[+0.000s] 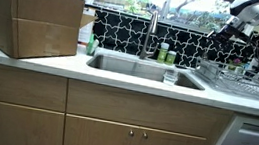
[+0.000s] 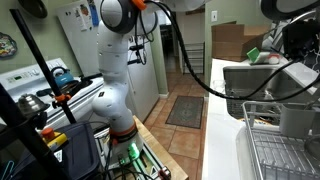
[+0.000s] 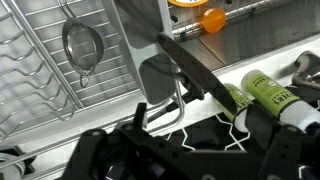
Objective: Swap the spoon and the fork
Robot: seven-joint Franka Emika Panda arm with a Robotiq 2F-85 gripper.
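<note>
In an exterior view the claw (image 1: 221, 31) hung above the dish rack (image 1: 231, 81), toward its 11 o'clock corner. Its jaws were apart, and the wrist view showed dark gripper parts along its lower edge. The rack sat on the surface (image 1: 59, 69) at 3 o'clock from the sink (image 1: 120, 64). A cardboard box (image 1: 31, 17) stood at 9 o'clock from the sink, and the faucet (image 1: 152, 35) at 12. In the wrist view a strainer (image 3: 80, 48) lay in the rack and green bottles (image 3: 272, 95) lay at 3 o'clock. The spoon and the fork were too small to pick out in any view.
</note>
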